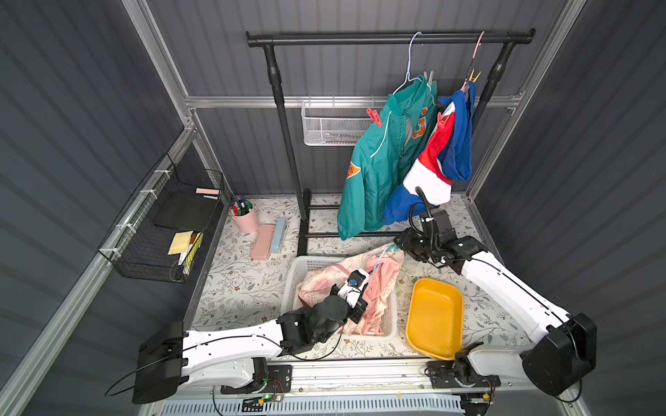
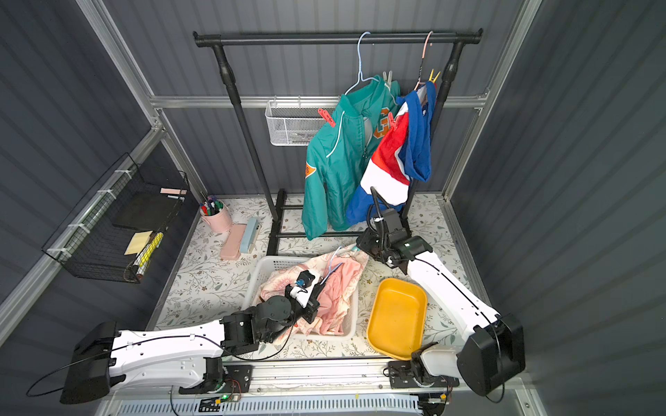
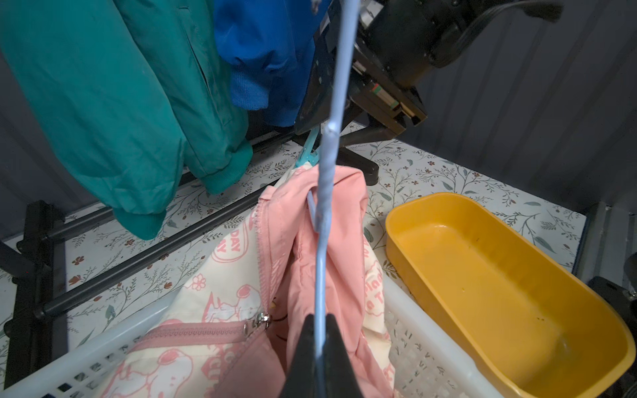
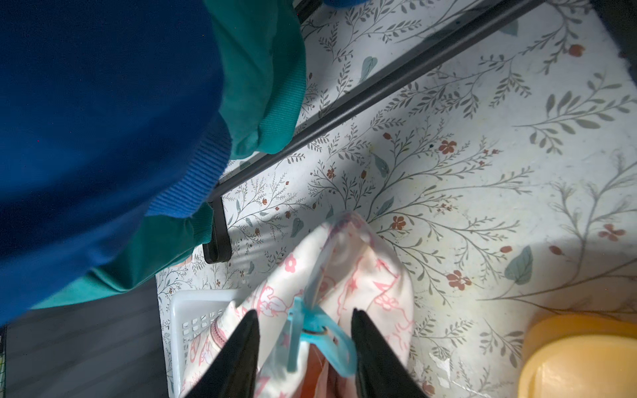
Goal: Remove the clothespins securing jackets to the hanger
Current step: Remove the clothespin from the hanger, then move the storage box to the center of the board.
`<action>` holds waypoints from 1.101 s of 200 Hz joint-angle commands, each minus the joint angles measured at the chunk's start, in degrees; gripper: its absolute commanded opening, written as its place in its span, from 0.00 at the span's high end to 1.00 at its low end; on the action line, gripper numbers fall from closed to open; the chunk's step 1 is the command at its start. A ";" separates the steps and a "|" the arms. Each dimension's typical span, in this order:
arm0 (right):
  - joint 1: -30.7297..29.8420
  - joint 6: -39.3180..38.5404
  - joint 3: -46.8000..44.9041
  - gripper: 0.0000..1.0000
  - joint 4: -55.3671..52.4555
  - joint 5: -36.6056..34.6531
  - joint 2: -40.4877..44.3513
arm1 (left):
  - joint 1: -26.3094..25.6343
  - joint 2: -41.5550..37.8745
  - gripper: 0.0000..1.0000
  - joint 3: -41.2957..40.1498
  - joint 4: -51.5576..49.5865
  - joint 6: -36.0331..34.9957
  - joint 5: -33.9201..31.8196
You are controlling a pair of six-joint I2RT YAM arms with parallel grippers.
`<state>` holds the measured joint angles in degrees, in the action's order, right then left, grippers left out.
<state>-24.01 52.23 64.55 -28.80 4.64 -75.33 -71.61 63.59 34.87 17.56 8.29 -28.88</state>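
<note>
The cream-and-pink jacket (image 1: 324, 284) lies in a white basket (image 1: 299, 266), still on its pale blue wire hanger (image 3: 327, 172). My left gripper (image 3: 319, 330) is shut on that hanger's wire. A pale teal clothespin (image 4: 317, 330) pins the jacket's shoulder to the hanger. My right gripper (image 4: 305, 313) stands open around it, one finger against a handle and a gap at the other. The teal jacket (image 1: 382, 155) and the red-white-blue jacket (image 1: 432, 169) hang from the black rail (image 1: 360, 37). Red clothespins (image 1: 374, 117) (image 1: 440, 120), a grey one (image 1: 429, 77) and a yellow one (image 1: 475, 75) hold them.
A yellow tub (image 1: 434, 317) sits right of the basket, under the right arm. The rack's black foot bars (image 4: 379, 86) run along the flowered table behind the basket. A white mesh basket (image 1: 331, 126) hangs on the back wall; a pink pen cup (image 1: 245, 216) and pencil cases (image 1: 268, 239) stand left.
</note>
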 commanded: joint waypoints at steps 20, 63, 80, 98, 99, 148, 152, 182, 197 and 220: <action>0.32 1.64 1.12 0.61 -0.33 -0.14 -0.72 | -0.78 0.55 1.00 -1.16 2.43 2.25 -0.65; 0.28 2.18 0.55 0.64 0.25 0.17 -1.22 | -0.98 1.04 1.00 -1.39 3.34 2.36 -0.38; 0.28 2.34 0.57 0.65 0.43 0.52 -1.40 | -1.07 0.92 1.00 -1.57 3.70 2.34 -0.23; 0.28 2.35 0.53 0.69 0.21 0.32 -1.40 | -1.05 1.05 1.00 -1.66 3.77 2.35 -0.21; 0.28 2.35 0.51 0.69 0.22 0.39 -1.40 | -1.10 1.07 1.00 -1.65 3.78 2.30 -0.21; 0.28 2.18 0.66 0.90 -0.83 0.28 -0.91 | -1.09 0.88 1.00 -0.96 3.07 3.01 -1.52; 0.28 2.10 0.65 0.93 -1.00 0.19 -0.79 | -1.15 0.83 1.00 -0.78 2.99 3.27 -1.80; 0.54 1.50 0.32 1.00 -2.23 -0.16 1.15 | -1.15 0.43 1.00 -0.29 3.01 4.11 -2.82; 0.81 1.30 0.05 1.00 -2.32 -0.40 2.54 | -1.16 0.72 1.00 -0.59 2.76 4.85 -2.93; 1.35 0.91 -0.39 1.00 -2.45 -1.41 5.17 | -1.11 0.48 1.00 -1.26 2.65 5.97 -3.06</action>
<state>-23.35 53.58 64.53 -30.22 4.84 -73.41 -72.29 64.31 34.00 19.92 11.88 -30.87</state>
